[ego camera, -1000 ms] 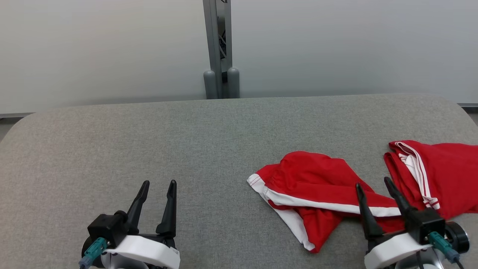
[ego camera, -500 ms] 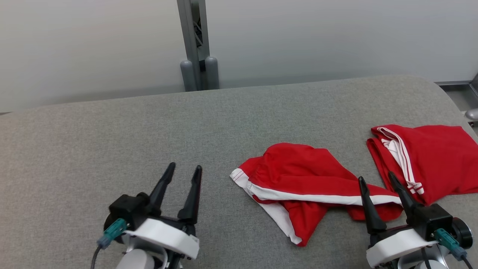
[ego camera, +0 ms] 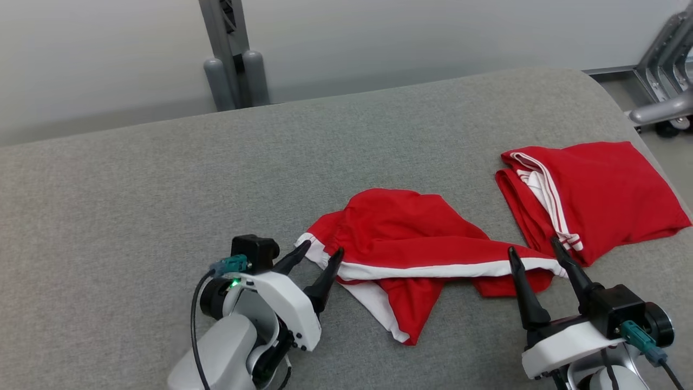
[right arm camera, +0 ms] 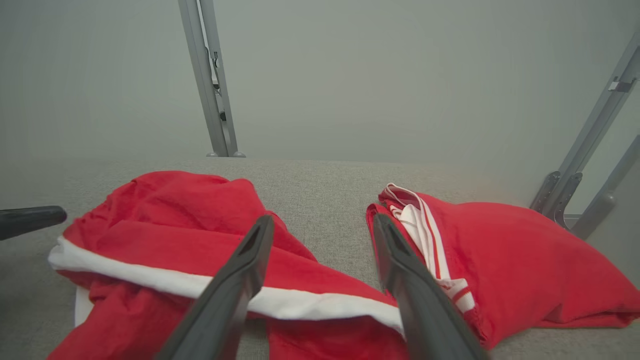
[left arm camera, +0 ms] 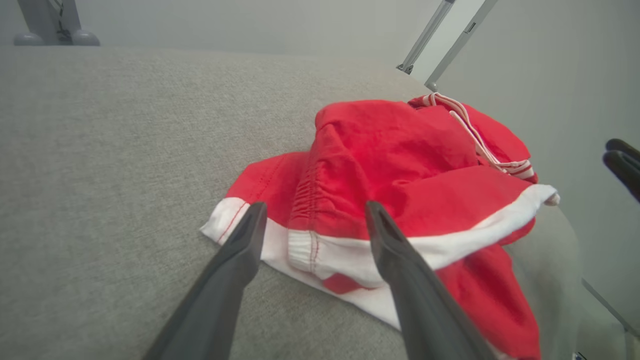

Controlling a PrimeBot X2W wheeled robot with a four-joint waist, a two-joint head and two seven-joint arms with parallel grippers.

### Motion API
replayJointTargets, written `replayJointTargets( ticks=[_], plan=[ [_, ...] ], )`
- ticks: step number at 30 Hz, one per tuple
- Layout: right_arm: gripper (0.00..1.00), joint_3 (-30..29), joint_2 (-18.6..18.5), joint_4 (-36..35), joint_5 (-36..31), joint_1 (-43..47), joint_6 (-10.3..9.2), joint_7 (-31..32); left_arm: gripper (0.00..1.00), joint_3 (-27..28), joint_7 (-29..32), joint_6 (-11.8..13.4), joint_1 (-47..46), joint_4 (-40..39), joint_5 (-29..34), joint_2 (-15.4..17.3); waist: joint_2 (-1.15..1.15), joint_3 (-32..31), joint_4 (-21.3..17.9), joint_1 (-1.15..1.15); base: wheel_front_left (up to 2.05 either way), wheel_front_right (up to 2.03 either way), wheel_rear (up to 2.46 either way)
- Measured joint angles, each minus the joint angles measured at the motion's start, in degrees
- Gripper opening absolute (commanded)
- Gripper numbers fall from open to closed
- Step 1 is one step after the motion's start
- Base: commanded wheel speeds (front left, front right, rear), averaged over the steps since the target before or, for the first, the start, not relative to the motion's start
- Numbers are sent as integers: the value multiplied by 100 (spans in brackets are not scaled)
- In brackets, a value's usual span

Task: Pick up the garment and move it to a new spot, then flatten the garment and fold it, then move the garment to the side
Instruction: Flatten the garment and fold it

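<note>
Across the middle of the grey padded surface [ego camera: 162, 179] lies the crumpled red garment [ego camera: 411, 233], white-banded along its near edge, with a second, folded red garment [ego camera: 601, 184] just beside it on the robot's right. A second ago the left gripper [ego camera: 324, 247] stood well apart from the crumpled piece; now its fingertips reach the white-trimmed left corner, and in the left wrist view the two dark fingers straddle the gathered waistband (whether they touch the cloth cannot be told). Its jaws are spread wide with nothing between them. The right gripper [ego camera: 532, 245] is likewise spread wide and holds nothing, its tips over the garment's right end, much as before. The whole head view has swung toward the right, so the grey post [ego camera: 227, 54] now sits further left; neither garment has shifted on the surface.
</note>
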Motion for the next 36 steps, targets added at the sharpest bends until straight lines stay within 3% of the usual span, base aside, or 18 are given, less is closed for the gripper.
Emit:
replayJointTargets(
  ticks=[14,15,16,26,36],
  plan=[
    [100,-13,-1,19,62,-77,0,0,100,-966,422,0,-622,631,-1104,115,0,199,-288,0,0,0,0],
    [100,-20,0,21,62,-77,0,0,39,-1010,424,0,-628,634,-1195,116,0,193,-286,0,0,0,0],
    [100,-27,0,25,62,-77,0,0,0,-1047,419,0,-628,622,-1296,115,0,183,-282,0,0,0,0],
    [100,-83,1,112,60,-3,0,0,0,-656,-566,0,-753,8,-2399,480,0,-101,-103,0,0,0,0],
    [100,-51,0,218,36,136,0,0,0,18,-854,0,-1152,-570,-2608,1718,0,-610,126,0,0,0,0]
  ],
)
